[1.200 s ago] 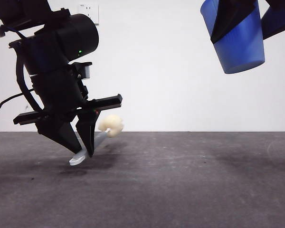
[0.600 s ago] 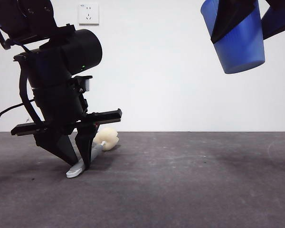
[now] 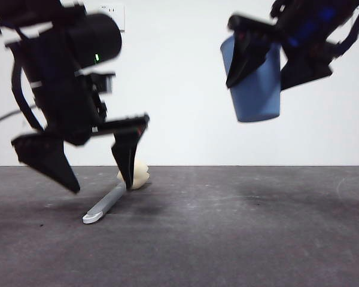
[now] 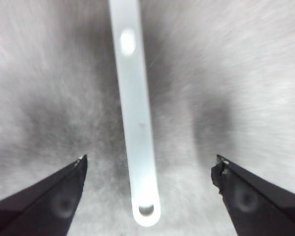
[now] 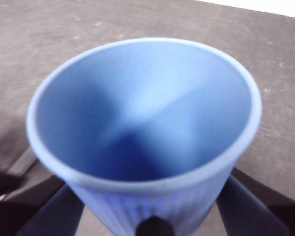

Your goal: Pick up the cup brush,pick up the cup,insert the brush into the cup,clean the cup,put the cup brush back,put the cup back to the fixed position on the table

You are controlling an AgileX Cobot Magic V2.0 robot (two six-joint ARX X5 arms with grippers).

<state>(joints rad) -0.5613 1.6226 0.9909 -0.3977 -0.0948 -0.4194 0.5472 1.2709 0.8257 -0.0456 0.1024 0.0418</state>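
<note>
The cup brush (image 3: 110, 202) lies flat on the table (image 3: 227, 239) at the left, its grey handle (image 4: 135, 123) pointing forward and its pale-yellow sponge head (image 3: 137, 174) behind. My left gripper (image 3: 99, 182) hangs just above the handle, open, one jaw on each side and touching nothing. High at the right, the blue ribbed cup (image 3: 252, 81) hangs in the air, held by my right gripper (image 3: 269, 60), which is shut on its wall. The right wrist view looks straight into the cup's open mouth (image 5: 142, 113).
A white wall with a power socket (image 3: 110, 12) stands behind the table. Dark matte tabletop stretches under the lifted cup and toward the front edge.
My left gripper has let go of the brush and opened wide; the brush now lies on the table. My right gripper has moved left and lower with the cup.
</note>
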